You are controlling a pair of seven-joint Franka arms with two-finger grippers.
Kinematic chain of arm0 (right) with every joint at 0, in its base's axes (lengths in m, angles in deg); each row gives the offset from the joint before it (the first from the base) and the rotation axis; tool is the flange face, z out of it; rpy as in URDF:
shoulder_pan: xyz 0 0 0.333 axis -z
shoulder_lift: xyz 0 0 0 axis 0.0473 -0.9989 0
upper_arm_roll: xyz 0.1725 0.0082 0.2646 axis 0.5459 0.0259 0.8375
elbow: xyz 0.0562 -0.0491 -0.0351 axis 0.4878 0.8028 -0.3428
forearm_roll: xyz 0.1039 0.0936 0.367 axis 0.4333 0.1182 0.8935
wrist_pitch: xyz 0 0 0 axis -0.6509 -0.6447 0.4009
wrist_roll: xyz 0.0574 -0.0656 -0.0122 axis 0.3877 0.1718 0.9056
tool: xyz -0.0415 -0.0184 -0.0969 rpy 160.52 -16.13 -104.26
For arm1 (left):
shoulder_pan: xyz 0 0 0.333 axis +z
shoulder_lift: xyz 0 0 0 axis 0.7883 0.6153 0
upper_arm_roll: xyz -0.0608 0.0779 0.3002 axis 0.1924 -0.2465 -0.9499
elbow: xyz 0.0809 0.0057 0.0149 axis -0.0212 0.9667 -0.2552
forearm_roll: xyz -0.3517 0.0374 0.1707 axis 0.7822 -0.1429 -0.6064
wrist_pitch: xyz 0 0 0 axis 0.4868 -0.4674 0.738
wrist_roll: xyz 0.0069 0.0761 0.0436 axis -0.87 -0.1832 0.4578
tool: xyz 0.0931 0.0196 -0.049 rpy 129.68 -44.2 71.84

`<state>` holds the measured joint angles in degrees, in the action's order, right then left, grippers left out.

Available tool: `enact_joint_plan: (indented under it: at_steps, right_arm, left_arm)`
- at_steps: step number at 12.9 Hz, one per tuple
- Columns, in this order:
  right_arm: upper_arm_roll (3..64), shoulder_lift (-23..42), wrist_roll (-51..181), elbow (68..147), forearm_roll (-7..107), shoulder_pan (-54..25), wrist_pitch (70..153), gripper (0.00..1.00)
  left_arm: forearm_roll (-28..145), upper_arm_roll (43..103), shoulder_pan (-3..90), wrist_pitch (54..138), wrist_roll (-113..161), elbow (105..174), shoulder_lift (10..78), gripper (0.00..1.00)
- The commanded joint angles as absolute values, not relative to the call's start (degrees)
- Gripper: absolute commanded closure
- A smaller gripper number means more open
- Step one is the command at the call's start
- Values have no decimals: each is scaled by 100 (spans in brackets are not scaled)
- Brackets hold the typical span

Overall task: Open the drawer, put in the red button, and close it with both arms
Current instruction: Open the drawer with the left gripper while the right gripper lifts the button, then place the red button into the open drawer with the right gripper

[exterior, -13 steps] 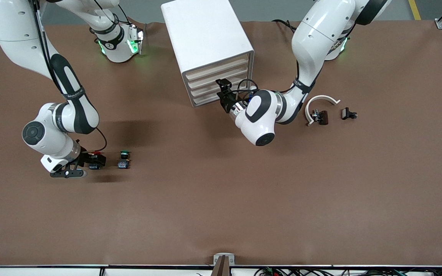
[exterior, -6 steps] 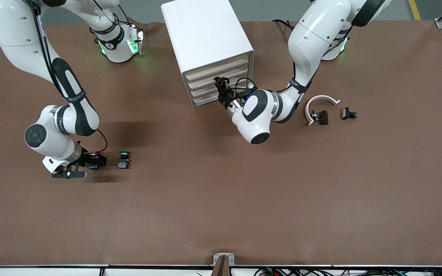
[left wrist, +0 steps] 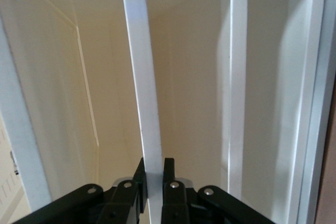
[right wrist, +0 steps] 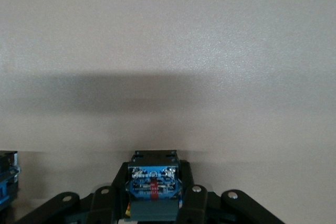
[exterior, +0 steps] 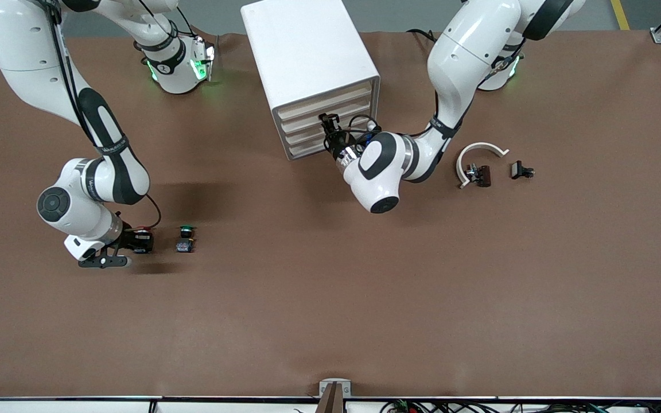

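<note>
My right gripper [exterior: 140, 242] is closing on the red button [exterior: 143, 234] on the table at the right arm's end. In the right wrist view my right gripper [right wrist: 154, 195] has the button's dark bluish block [right wrist: 154, 182] between its fingers; the red cap is hidden there. The white drawer cabinet [exterior: 307, 51] stands at the middle of the table near the bases. My left gripper [exterior: 326, 120] is at the cabinet's front, on the top drawer. In the left wrist view my left gripper [left wrist: 154, 174] is shut on a drawer's white front lip [left wrist: 140, 77].
The green-capped button [exterior: 185, 238] lies on the table beside the right gripper, toward the middle, and its block shows in the right wrist view [right wrist: 6, 177]. At the left arm's end lie a white curved piece [exterior: 479, 149], a dark clip [exterior: 481, 175] and a small black part [exterior: 521, 170].
My left arm has moved in toward the cabinet, bringing its gripper onto the drawer front. My right gripper has barely moved and is now closing on the red button.
</note>
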<state>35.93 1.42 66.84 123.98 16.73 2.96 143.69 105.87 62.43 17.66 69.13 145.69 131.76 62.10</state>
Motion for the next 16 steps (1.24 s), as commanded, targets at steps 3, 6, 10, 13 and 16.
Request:
enact_joint_plan:
  at_steps: [3, 6, 10, 13, 16]
  right_arm:
    - [3621, 201, 6523, 11708, 1777, 298, 13316, 100]
    - [3630, 403, 5839, 10856, 1768, 236, 11743, 100]
    - [3665, 1201, 3848, 10615, 1969, -526, 10308, 100]
    - [3682, 1668, 1853, 10615, 2260, -1492, 9743, 100]
    - [3674, 1871, 33, 10598, 2603, -2485, 9760, 100]
  left_arm:
    - [10603, 6013, 1950, 6953, 14581, 12775, 6296, 100]
    - [10586, 5996, 2170, 6988, 14563, 12634, 6305, 100]
    - [10603, 5996, 2459, 7023, 14519, 12406, 6305, 100]
    - [10621, 6004, 2706, 7215, 14493, 12318, 6357, 98]
    - [10621, 5996, 2715, 7480, 14484, 12282, 6384, 85]
